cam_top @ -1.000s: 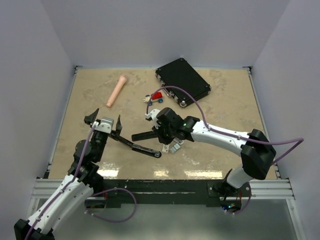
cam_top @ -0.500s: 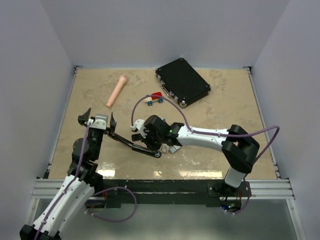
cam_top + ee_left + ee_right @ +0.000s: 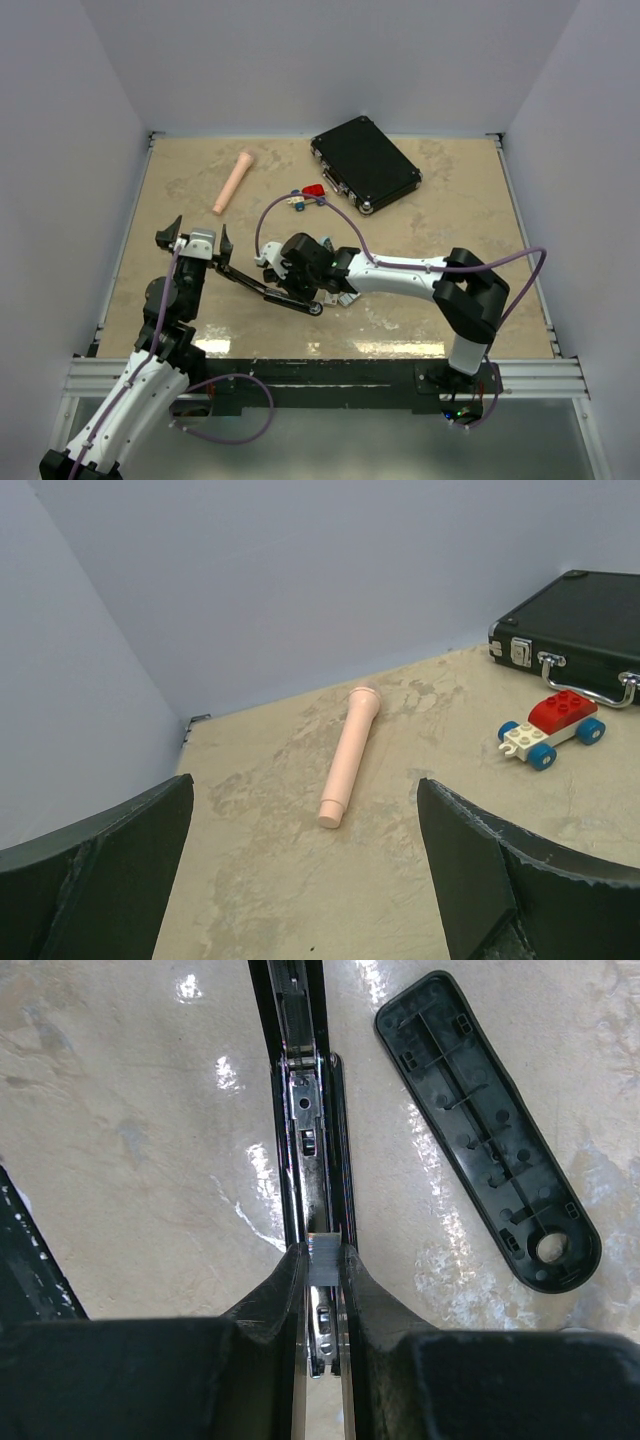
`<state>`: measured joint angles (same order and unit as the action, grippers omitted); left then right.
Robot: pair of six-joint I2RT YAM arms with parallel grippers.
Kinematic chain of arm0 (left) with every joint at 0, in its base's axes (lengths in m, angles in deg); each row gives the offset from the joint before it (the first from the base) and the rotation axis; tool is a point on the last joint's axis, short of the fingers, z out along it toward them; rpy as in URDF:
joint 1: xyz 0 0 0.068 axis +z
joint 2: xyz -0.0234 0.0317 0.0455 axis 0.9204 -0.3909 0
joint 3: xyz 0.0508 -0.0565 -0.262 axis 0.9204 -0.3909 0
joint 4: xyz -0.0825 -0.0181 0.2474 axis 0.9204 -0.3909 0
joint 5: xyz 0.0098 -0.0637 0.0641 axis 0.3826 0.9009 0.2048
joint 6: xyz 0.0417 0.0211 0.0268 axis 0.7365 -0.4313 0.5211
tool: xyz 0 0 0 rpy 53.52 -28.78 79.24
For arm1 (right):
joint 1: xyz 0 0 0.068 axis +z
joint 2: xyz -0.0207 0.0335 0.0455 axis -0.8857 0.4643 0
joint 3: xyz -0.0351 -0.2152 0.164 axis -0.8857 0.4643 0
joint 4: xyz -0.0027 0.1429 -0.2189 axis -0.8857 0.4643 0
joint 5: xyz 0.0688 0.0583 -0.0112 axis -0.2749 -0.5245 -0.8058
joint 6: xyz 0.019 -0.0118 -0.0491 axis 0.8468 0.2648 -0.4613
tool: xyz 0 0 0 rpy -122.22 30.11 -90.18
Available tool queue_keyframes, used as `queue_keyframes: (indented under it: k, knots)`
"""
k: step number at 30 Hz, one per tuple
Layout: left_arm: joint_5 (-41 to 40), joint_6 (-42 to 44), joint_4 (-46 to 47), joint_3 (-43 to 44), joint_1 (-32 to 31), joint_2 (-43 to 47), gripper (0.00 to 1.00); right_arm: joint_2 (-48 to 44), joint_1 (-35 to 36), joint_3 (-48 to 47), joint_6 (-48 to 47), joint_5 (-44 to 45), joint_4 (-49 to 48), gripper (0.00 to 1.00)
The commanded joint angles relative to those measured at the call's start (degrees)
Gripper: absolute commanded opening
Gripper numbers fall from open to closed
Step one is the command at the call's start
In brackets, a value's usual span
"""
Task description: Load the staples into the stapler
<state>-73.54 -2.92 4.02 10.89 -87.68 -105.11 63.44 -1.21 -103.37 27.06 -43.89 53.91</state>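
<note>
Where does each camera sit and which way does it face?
Top external: above, behind the bases, looking down at the table; both arms show.
Left wrist: toward the far wall, pink cylinder and toy car beyond open left jaws.
Right wrist: straight down on the stapler; right jaws pinch the staples.
Shared: top and left wrist show cylinder, car.

Bare table lies one side of the stapler channel, its black cover the other.

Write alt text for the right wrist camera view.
The right hand pinches the staples, a small silvery strip, directly over the metal channel of the open stapler. A ribbed black plastic piece lies to the right on the beige table.
</note>
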Motion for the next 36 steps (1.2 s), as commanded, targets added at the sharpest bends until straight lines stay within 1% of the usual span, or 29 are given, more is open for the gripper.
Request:
queue_keyframes:
  k: [1,28,36]
  knots:
    - [0.59,-0.84,2.86,1.12,0.30,0.05,0.98,0.20,0.31,-1.80,-1.50,-0.04,-0.52,0.04]
    - [1.11,-0.84,2.86,1.04,0.30,-0.04,0.98,1.96,0.40,-0.30,-2.29,-0.92,-0.34,0.04]
    - [1.11,-0.75,2.86,0.86,0.21,-0.04,0.98,0.46,0.49,-1.09,-1.94,-0.74,0.45,0.04]
